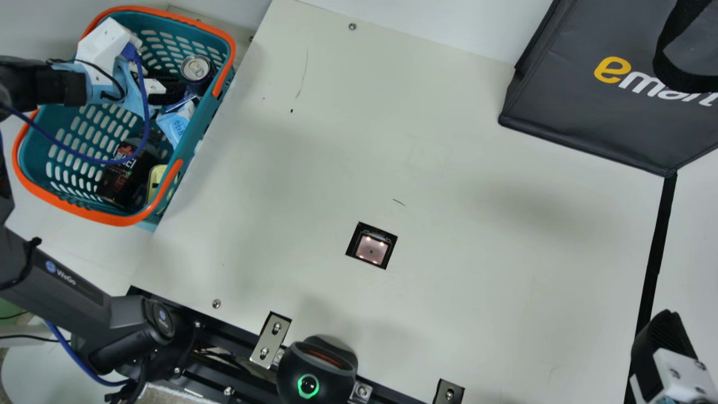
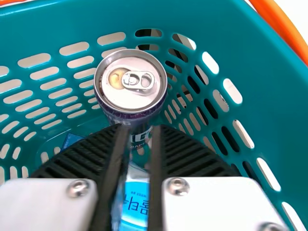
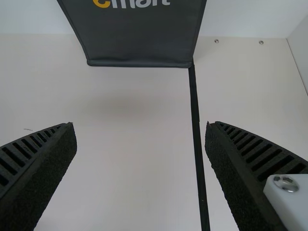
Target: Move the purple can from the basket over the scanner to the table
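Purple sides and a silvery lid mark out the can [image 2: 129, 86], which stands upright in the teal basket [image 1: 231, 47], by the wall on the table side. The left gripper [image 1: 178, 88] reaches down into the basket right beside it, its two black ribbed fingers nearly together, a narrow slit between them and nothing in their hold. In the left wrist view their tips overlap the lower part of the can; whether they touch it, I can't tell. Through the slit shows a light blue packet [image 1: 175, 123], lying near the can. Farther along in the basket are a dark bottle [image 1: 126, 171] and, beside it, something yellow [image 1: 156, 182] that I can't make out. The scanner [image 1: 371, 249] sits in a square opening in the cream table [image 1: 449, 224], its small lights glowing, well apart from the basket. Over at the opposite side, the right gripper [image 1: 666, 336] is spread wide, empty, above the table near a black strip [image 1: 656, 252]. The strip runs up to the corner of a dark grey bag [image 1: 578, 106] with yellow and white lettering.
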You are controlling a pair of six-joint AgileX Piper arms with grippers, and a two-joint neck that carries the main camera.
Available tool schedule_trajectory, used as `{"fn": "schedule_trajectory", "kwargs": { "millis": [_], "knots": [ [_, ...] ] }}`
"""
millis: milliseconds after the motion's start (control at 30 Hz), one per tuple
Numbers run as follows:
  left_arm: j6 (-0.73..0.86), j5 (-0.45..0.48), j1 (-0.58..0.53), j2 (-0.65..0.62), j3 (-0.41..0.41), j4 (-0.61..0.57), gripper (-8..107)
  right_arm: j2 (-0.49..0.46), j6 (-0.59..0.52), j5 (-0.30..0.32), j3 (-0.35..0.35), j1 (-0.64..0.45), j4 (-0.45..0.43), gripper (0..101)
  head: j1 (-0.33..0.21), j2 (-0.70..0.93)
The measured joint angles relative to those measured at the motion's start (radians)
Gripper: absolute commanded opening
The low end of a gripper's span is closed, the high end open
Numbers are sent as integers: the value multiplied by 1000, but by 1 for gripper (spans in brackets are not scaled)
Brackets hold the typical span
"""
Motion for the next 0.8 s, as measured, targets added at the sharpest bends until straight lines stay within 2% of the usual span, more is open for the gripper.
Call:
{"fn": "schedule_trajectory", "kwargs": {
  "millis": [567,800],
  "knots": [
    [3,6,11,0,-1,38,89,0,0,-1,0,0,0,95,-2,0],
    [1,15,10,22,-25,36,90,0,0,-1,0,0,0,95,-2,0]
  ]
}}
